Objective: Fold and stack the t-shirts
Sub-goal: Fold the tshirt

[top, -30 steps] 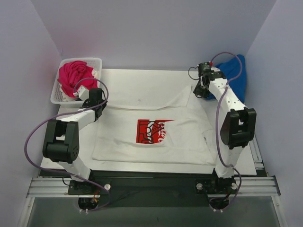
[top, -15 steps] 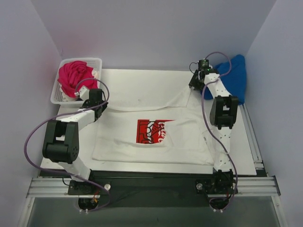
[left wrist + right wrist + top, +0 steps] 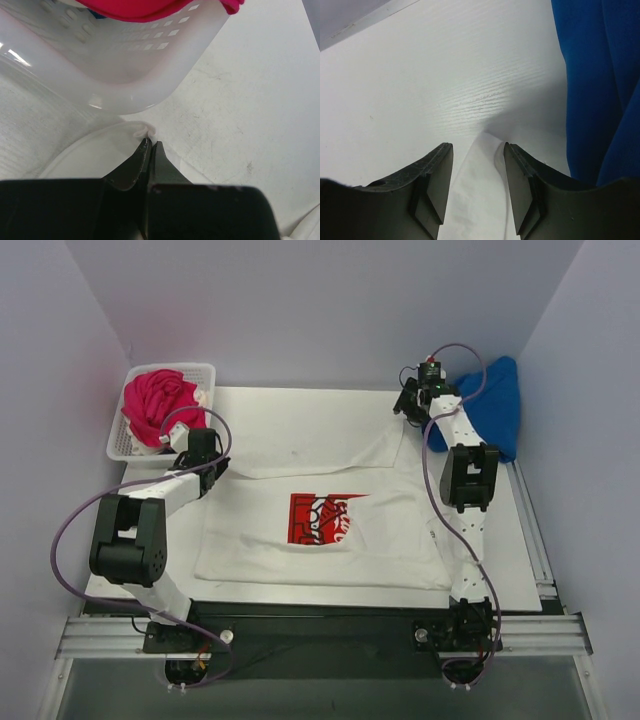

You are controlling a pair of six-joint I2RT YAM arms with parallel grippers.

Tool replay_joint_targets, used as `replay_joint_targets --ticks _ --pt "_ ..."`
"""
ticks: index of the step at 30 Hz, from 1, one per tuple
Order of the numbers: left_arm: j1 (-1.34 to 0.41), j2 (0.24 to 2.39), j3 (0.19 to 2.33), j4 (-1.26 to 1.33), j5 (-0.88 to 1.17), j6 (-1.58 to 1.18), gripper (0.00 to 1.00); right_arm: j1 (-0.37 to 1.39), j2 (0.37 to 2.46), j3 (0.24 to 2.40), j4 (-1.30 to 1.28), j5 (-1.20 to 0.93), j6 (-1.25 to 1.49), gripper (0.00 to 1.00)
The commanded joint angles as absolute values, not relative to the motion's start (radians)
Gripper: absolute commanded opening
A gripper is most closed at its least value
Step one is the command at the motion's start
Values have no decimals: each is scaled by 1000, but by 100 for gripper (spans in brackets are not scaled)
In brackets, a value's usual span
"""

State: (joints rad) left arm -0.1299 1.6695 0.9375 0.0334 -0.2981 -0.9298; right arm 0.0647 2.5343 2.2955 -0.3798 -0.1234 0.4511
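The white t-shirt lies spread flat across the middle of the table, its red print facing up at the centre of the frame. At upper left, the left gripper has not moved. Its fingers are pressed together on a curled edge of the white cloth, just beside the basket that holds the magenta t-shirt. The right arm has changed most. Over the last second it has straightened and reached further up the frame. The right gripper has let its jaws spread about halfway, so a point of the white sleeve now lies loose between them, ungripped. The blue t-shirt sits heaped just right of that gripper.
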Motion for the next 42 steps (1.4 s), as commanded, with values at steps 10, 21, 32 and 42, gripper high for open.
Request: replay_joint_targets --ticks 10,21,32,42 --pt "-132 1646 951 57 -279 -917 0 46 2579 2336 -380 -135 462 42" --pt "-133 1643 951 54 -282 -917 0 46 2557 2330 -380 -133 468 0" --pt "-130 1591 999 2 -308 -877 0 46 2300 2160 -374 -75 445 0" --pt "-114 1531 997 -78 -354 -877 0 37 1976 1886 -368 -3 442 0"
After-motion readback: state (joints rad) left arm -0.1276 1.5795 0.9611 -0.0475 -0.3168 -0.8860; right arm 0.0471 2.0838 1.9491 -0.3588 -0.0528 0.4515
